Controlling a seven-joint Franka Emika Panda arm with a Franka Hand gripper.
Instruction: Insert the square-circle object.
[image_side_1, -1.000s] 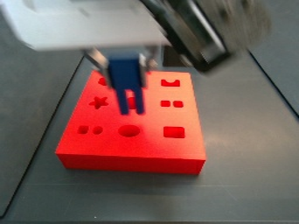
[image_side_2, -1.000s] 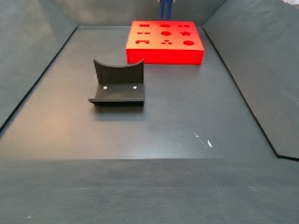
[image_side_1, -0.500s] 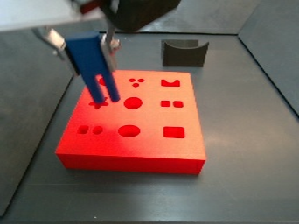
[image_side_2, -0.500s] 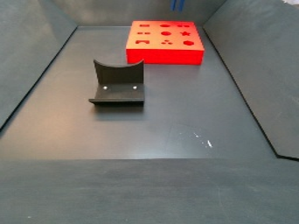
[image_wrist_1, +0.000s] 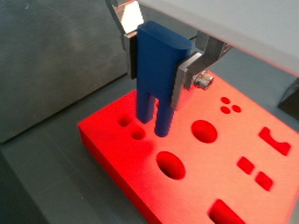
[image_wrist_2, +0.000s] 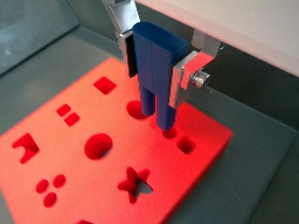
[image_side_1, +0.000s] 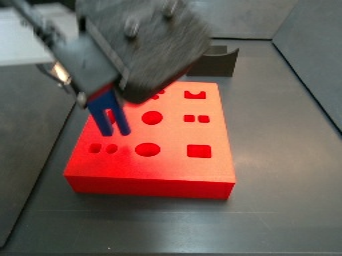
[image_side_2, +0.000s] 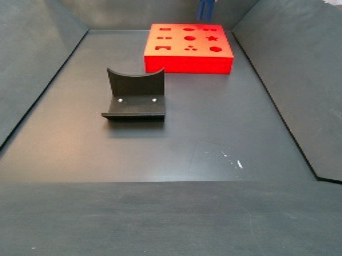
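End effector (image_wrist_1: 162, 63) pinches blue forked block (image_wrist_1: 158, 79) upright over red board (image_wrist_1: 187, 179), prongs just above small paired holes (image_side_1: 104, 148). Best to align both prongs squarely, then lower straight.

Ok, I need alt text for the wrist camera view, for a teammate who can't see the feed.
The gripper holds the blue square-circle object upright between its silver fingers, prongs pointing down just above the red board, near a small pair of holes by one corner. Other shaped holes dot the board's top, and dark grey floor surrounds it.

No readable text, labels or numbers anywhere.
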